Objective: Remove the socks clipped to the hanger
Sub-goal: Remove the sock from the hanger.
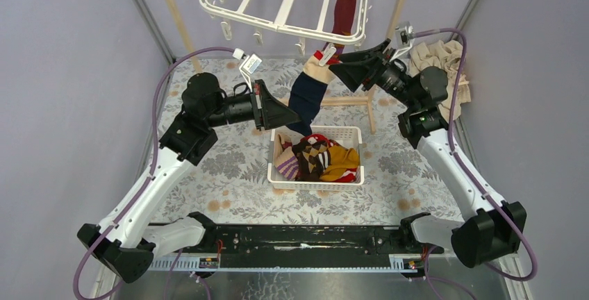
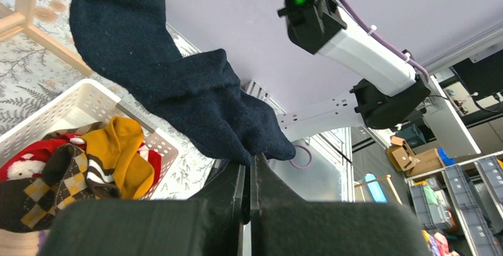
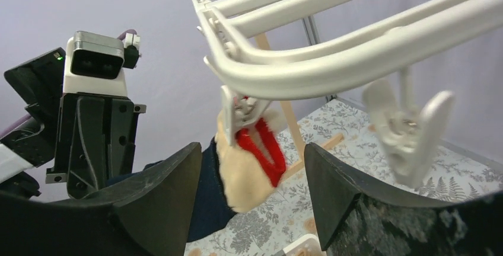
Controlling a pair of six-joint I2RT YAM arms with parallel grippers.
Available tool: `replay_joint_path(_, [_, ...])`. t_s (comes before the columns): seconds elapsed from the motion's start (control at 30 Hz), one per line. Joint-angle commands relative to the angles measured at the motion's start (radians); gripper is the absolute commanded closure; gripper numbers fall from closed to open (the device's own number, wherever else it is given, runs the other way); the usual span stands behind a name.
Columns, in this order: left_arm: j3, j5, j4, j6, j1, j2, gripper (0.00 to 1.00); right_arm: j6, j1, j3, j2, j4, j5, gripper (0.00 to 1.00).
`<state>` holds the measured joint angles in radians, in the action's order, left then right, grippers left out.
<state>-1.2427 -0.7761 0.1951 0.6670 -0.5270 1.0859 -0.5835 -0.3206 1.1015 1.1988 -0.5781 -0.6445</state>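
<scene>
Top view first. A good pile of socks [image 1: 319, 157] is already lying in the white basket [image 1: 276, 175], so most of the job looks done. On the hanger [image 1: 286, 5] I count two left: a maroon and mustard sock [image 1: 344, 10] clipped near the back right, and the navy sock [image 1: 305, 98] dangling off the front edge. The top of the hanger is cut off, so there could be more. The left gripper [image 1: 286, 116] sits at the navy sock's toe and the right gripper [image 1: 339, 64] is up at its cuff.

The left wrist view shows what the top can't. The left gripper [image 2: 249, 167] is pinched tight on the toe of the navy sock [image 2: 178, 90], jaws fully together, with the basket [image 2: 71, 105] just below.

The right wrist view gives the clip detail. The right gripper [image 3: 252, 155] is wide open and holding nothing, one finger on either side of the tan and red cuff [image 3: 243, 170]. The clip [image 3: 237, 111] is biting that cuff, and the neighbouring clip [image 3: 409, 131] hangs empty. My guess is that clip needs squeezing before the sock comes free.
</scene>
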Motion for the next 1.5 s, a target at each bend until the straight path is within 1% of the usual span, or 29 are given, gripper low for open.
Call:
replay_joint_path(0.0, [0.032,-0.095,-0.120,0.074,0.021,0.009,0.99,-0.148,0.073,0.037,0.068,-0.280,-0.116,0.29])
replay_joint_path(0.07, [0.035,-0.103,-0.125,0.079,0.027,0.011,0.99,-0.243,0.096,0.039,0.106,-0.380,-0.146,0.29])
replay_joint_path(0.13, [0.033,-0.110,-0.126,0.082,0.032,0.014,0.99,-0.286,0.104,0.051,0.139,-0.446,-0.161,0.29])
replay_joint_path(0.3, [0.039,-0.124,-0.137,0.092,0.038,0.017,0.98,-0.370,0.104,0.100,0.201,-0.546,-0.178,0.30])
replay_joint_path(0.43, [0.054,-0.127,-0.150,0.098,0.041,0.022,0.99,-0.395,0.104,0.104,0.209,-0.578,-0.169,0.30])
replay_joint_path(0.83, [0.080,-0.136,-0.190,0.116,0.043,0.030,0.99,-0.385,0.095,0.079,0.172,-0.556,-0.152,0.29])
replay_joint_path(1.1, [0.091,-0.140,-0.192,0.123,0.042,0.023,0.99,-0.280,0.039,0.125,0.178,-0.434,-0.147,0.29])
replay_joint_path(1.3, [0.092,-0.144,-0.192,0.125,0.044,0.022,0.99,-0.256,0.023,0.129,0.176,-0.407,-0.134,0.29])
replay_joint_path(1.37, [0.092,-0.144,-0.193,0.125,0.044,0.021,0.99,-0.252,0.022,0.132,0.176,-0.400,-0.127,0.31])
replay_joint_path(1.47, [0.093,-0.145,-0.192,0.125,0.045,0.016,0.99,-0.251,0.022,0.136,0.178,-0.394,-0.120,0.40])
